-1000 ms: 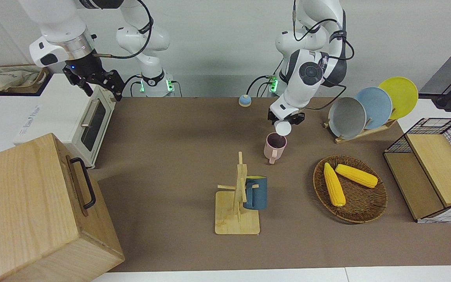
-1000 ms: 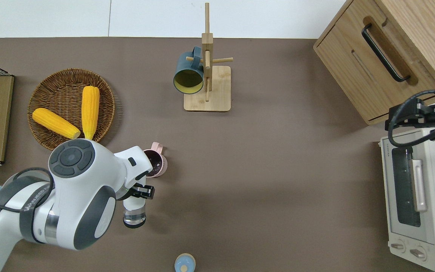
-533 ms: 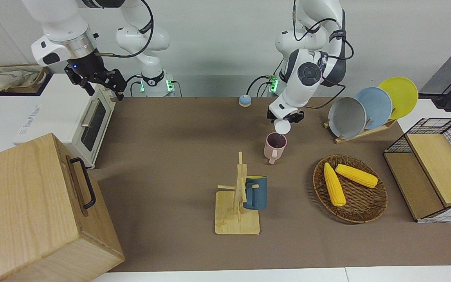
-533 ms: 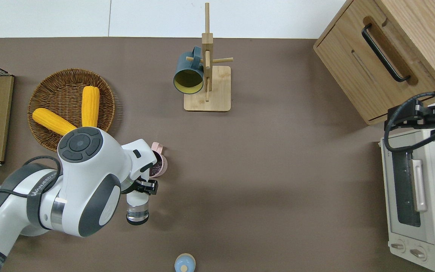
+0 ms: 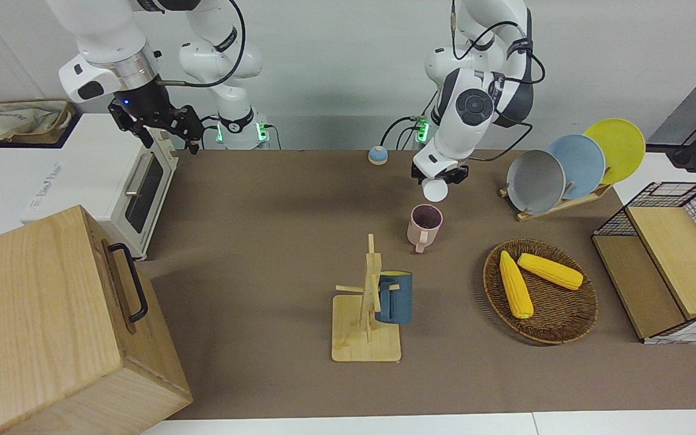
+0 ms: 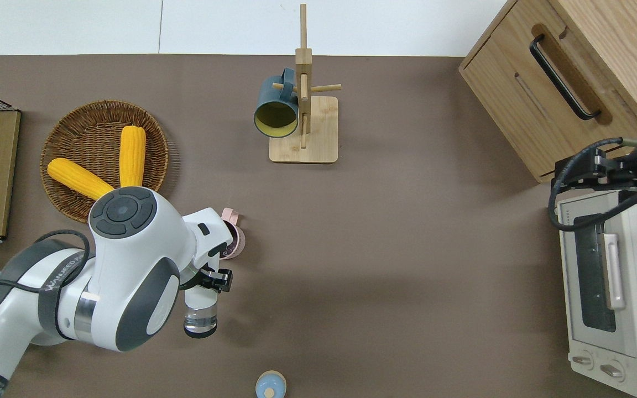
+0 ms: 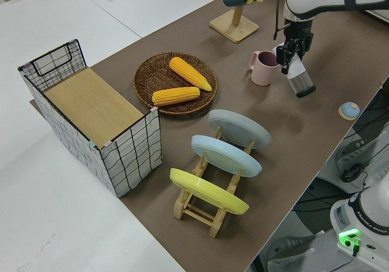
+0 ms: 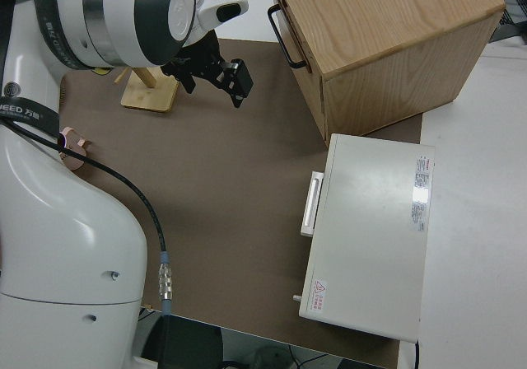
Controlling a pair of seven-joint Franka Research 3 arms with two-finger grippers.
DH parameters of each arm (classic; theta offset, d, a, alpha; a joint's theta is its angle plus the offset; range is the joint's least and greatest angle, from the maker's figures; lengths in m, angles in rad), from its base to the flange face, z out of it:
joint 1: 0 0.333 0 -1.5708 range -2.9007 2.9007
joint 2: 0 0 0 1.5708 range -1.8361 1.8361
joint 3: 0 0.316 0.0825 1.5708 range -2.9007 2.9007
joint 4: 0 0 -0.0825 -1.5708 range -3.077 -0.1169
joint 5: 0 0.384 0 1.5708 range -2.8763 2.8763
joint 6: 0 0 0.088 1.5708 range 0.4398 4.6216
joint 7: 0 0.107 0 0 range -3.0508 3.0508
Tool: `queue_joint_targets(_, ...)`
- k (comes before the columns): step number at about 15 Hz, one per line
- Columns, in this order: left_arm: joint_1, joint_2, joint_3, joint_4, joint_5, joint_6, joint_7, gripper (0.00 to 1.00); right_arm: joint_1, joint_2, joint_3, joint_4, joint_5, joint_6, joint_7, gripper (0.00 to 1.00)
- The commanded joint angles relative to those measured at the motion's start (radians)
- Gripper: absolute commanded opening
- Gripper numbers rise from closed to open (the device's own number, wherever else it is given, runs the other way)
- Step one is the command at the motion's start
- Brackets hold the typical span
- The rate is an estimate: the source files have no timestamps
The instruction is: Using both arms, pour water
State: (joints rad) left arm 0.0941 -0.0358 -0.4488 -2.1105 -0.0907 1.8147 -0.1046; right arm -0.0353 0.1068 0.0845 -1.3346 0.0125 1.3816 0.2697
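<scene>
The left arm (image 6: pixel 125 276) was bent over the table, its wrist turned sideways, so that the left gripper (image 6: pixel 208 279) held a clear bottle (image 6: pixel 200 312) clamped between its fingers. The bottle was tilted, almost lying. Its long axis ran from the robots toward the pink mug (image 5: pixel 424 226): the closed white end pointed toward the mug's side and up, and the thick base pointed back to the robots. In the overhead view the bottle was in the air over bare table, just nearer to the robots than the mug. The mug stood upright on the table, its handle turned away from the robots.

The right arm (image 5: pixel 106 42) was raised at its end of the table, and the right gripper (image 5: pixel 170 124) hung over the edge of the white oven (image 6: pixel 611 287). Its fingers stood apart and held nothing; the right side view (image 8: pixel 226 72) showed this best.

The front view showed the round white end of the bottle, which the overhead view did not show. The overhead view showed the base (image 6: pixel 200 326), and there the arm covered part of the mug (image 6: pixel 234 243). The left side view showed the slope of the bottle (image 7: pixel 299 78) beside the mug (image 7: pixel 264 67). A small blue cap (image 6: pixel 270 385) lay on the table, nearer to the robots than the bottle.
</scene>
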Motion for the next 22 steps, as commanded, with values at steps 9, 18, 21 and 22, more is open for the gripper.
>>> queue_joint_targets(9,-0.008,-0.205,0.007,-0.152,-0.069,0.177,-0.030,0.00,-0.006,-0.016,0.001,-0.020,0.012,0.016,-0.012,0.992)
queue_joint_targets(18,-0.059,-0.317,0.008,-0.373,-0.113,0.492,-0.021,0.00,-0.005,-0.016,0.001,-0.020,0.012,0.016,-0.012,0.992)
queue_joint_targets(21,-0.048,-0.367,0.044,-0.391,-0.113,0.476,0.000,0.00,-0.006,-0.016,0.001,-0.020,0.012,0.016,-0.012,0.992)
queue_joint_targets(22,-0.048,-0.371,0.071,-0.390,-0.113,0.477,0.005,0.00,-0.005,-0.016,0.001,-0.020,0.012,0.016,-0.012,0.992)
